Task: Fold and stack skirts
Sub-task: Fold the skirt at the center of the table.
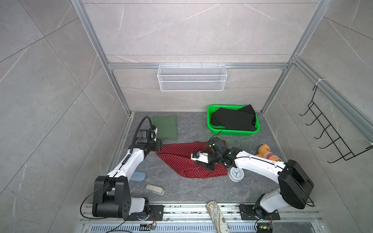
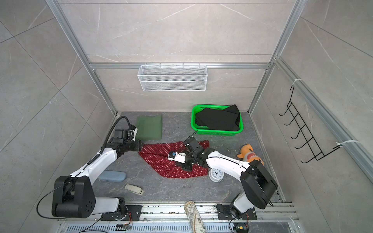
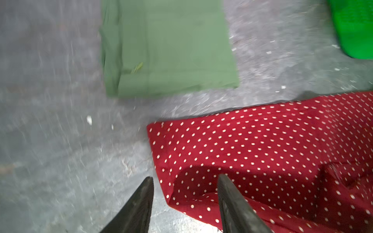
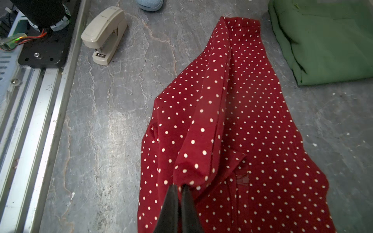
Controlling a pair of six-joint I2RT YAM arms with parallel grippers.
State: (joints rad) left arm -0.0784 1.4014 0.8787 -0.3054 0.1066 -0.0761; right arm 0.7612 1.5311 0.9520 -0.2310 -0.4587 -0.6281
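Red white-dotted cloth skirt [image 1: 177,161] rumpled at centre frame in both top views, right gripper [image 4: 179,185] pinching its raised fold, left gripper [image 3: 185,177] spread astride its corner, folded olive green cloth skirt [image 1: 165,127] up-left of it.

This is looking like a robotics lab test cell. Silver aluminium frame profiles [image 1: 133,66] are enclosing a grey marbled desk [image 1: 181,187], and grey stone-look wall panels [image 1: 191,30] are closing it in on the far, left and right sides. Two white-and-black robot arms [image 1: 129,161] are sitting bolted to a metal mounting rail [image 1: 181,210] along the near edge, with cables trailing. Staged household props are lying about: a red skirt with small white polka dots [image 1: 181,163], a white round alarm clock [image 1: 235,173] and a beige plastic stapler [image 1: 155,189].
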